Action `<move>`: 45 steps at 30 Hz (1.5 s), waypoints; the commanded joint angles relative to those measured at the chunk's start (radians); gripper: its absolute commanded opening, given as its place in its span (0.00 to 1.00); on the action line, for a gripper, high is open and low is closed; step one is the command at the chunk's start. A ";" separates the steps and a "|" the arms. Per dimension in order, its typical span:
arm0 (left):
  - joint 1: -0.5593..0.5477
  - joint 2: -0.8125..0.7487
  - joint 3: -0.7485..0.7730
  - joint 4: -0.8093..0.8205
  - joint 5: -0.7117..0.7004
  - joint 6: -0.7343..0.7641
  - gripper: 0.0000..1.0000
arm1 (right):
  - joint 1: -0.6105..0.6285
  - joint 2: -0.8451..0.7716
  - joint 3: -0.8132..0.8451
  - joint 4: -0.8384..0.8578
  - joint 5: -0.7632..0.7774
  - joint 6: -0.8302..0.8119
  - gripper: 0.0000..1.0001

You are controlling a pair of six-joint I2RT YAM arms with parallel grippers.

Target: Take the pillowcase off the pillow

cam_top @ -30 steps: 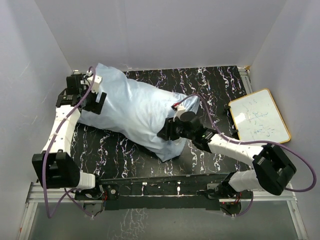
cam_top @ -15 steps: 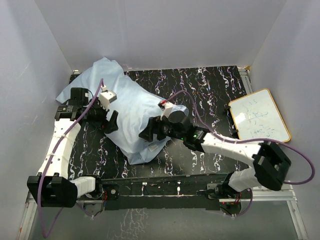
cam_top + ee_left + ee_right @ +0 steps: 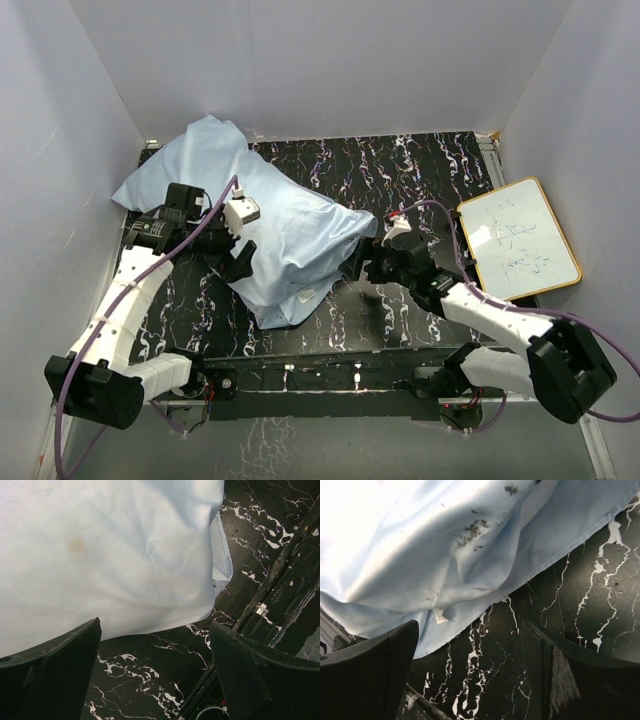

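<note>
The light-blue pillowcase (image 3: 280, 235) lies bulging and wrinkled across the left half of the black marbled table (image 3: 420, 170), from the back left corner toward the front middle. The pillow is hidden; only blue cloth shows. My left gripper (image 3: 240, 262) hovers at the cloth's near left edge, open, with bare table between its fingers (image 3: 55, 665); the pillowcase (image 3: 110, 555) fills the space beyond them. My right gripper (image 3: 362, 266) is open just off the cloth's right edge. In its view the hemmed pillowcase (image 3: 450, 545) with a small white label (image 3: 438, 615) lies just ahead of the right gripper (image 3: 470, 675).
A wood-framed whiteboard (image 3: 518, 240) lies at the table's right edge. White walls close in the left, back and right. The metal front rail (image 3: 330, 375) and both arm bases run along the near side.
My right gripper has opened, let go of the pillowcase and drawn back to the right. My left arm has swung forward and right along the cloth. The cloth's front end now lies further left.
</note>
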 commanded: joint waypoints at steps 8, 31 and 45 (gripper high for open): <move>-0.019 -0.095 -0.003 -0.002 -0.021 -0.043 0.97 | -0.007 0.284 0.195 0.167 -0.168 -0.158 0.73; -0.018 -0.159 -0.063 0.037 -0.018 -0.074 0.97 | 0.110 0.219 0.560 0.046 -0.224 -0.192 0.08; -0.019 -0.202 -0.087 0.034 -0.044 -0.054 0.97 | 0.063 0.103 0.146 -0.020 0.028 -0.088 0.92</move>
